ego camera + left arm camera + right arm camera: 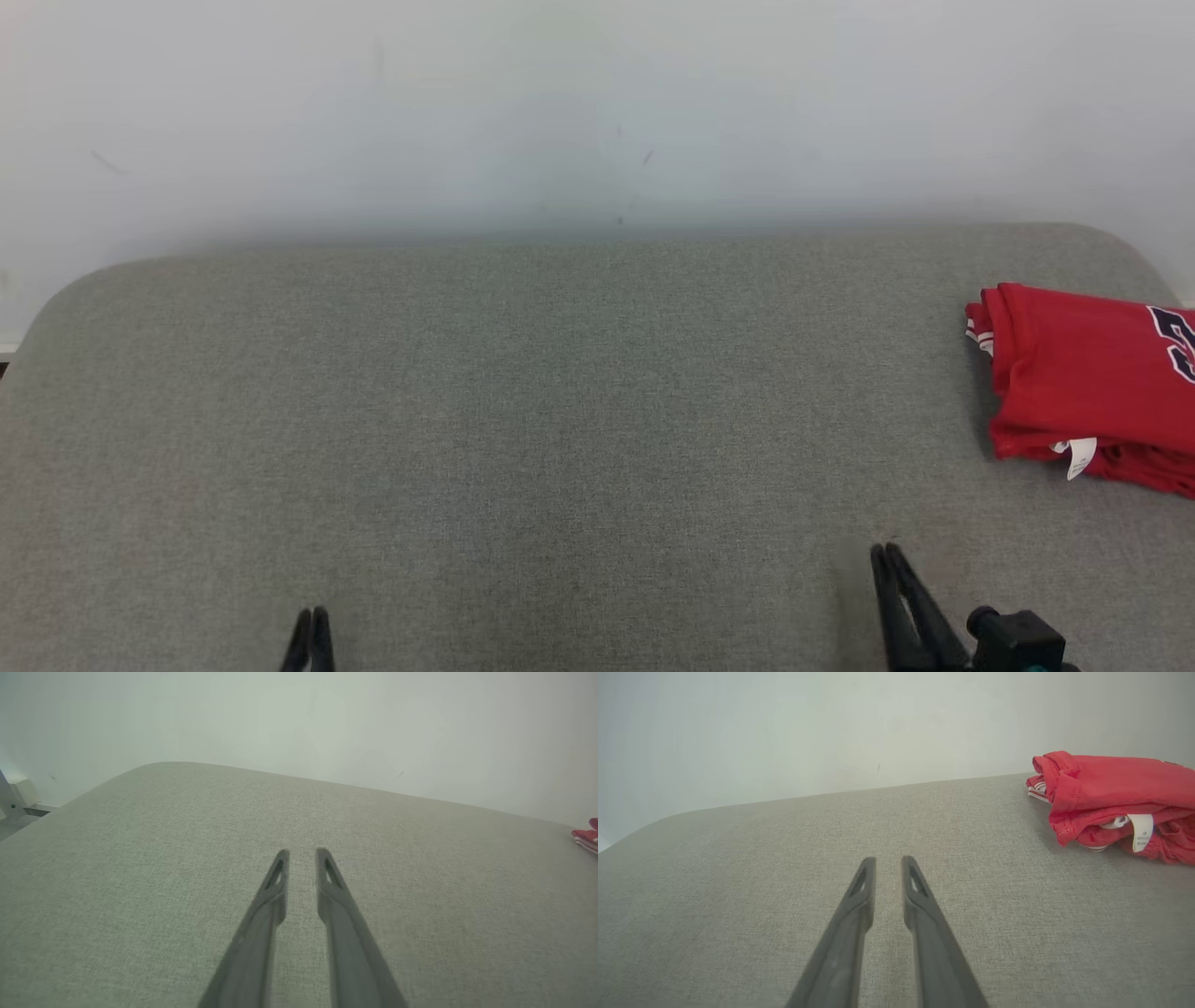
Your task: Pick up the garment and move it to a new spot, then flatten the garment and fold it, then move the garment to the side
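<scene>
Through the head view I am looking down on a grey upholstered surface (560,420) that is running up to a white wall (560,112), with both far corners rounded. Its whole middle and left are lying bare. A folded red jersey (1074,373) is resting at the right edge, toward the far right corner, cut off by the frame. Dark lettering (1178,343) is showing on it, too cropped to read, and a white label (1081,457) is hanging from its near side. The left gripper (312,612) is sitting at the near edge with its fingers narrowly apart and nothing between them. The right gripper (885,551) is hovering nearer the jersey, which is lying ahead of it and to its right, well apart.

In the left wrist view the left gripper (302,851) is pointing across bare fabric with a slim gap between its tips. A sliver of the jersey (587,837) is peeking in far off to the right.

In the right wrist view the right gripper (888,858) is showing the same slim gap and gripping nothing. The jersey (1106,784) is lying ahead on the right by the far edge. Its label (1142,830) is carrying print too small for me to read.
</scene>
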Controlling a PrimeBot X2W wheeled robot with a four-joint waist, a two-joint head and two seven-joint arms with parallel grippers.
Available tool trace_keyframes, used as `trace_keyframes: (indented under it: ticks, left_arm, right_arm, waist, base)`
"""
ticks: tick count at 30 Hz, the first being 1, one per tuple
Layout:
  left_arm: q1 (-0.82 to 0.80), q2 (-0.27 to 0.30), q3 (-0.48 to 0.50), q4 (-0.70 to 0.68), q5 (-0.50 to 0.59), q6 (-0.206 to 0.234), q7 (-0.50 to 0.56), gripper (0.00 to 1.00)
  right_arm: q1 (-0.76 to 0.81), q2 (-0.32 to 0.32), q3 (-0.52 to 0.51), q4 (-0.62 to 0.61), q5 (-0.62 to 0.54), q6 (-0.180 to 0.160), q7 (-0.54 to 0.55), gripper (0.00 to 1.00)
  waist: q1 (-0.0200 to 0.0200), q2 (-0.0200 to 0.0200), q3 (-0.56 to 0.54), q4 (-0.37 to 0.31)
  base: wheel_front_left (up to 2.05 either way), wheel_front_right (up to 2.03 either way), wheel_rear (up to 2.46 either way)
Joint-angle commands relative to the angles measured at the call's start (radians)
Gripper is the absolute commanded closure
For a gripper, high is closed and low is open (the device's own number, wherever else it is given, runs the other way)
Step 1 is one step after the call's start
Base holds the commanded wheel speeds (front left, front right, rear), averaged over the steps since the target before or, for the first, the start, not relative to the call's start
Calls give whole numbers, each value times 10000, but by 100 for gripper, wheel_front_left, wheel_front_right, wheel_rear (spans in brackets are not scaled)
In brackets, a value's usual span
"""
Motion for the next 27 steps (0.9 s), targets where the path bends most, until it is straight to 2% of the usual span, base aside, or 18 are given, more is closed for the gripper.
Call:
trace_keyframes:
  ticks: [1,16,27]
  left_arm:
    - [-43,-2,26,6,-176,-14,54,100]
    - [-491,0,309,123,-2872,-221,787,100]
    - [-743,1,472,186,-4423,-344,1208,100]
  right_arm:
    - [-46,1,-25,-2,185,0,52,100]
    - [-368,17,-231,-41,3099,0,711,100]
    - [-553,27,-339,-61,4777,1,1076,100]
  waist:
    - [0,-1,0,1]
    - [0,-1,5,18]
    - [0,-1,8,29]
  base:
    - [0,0,0]
    - [0,0,0]
    - [0,0,0]
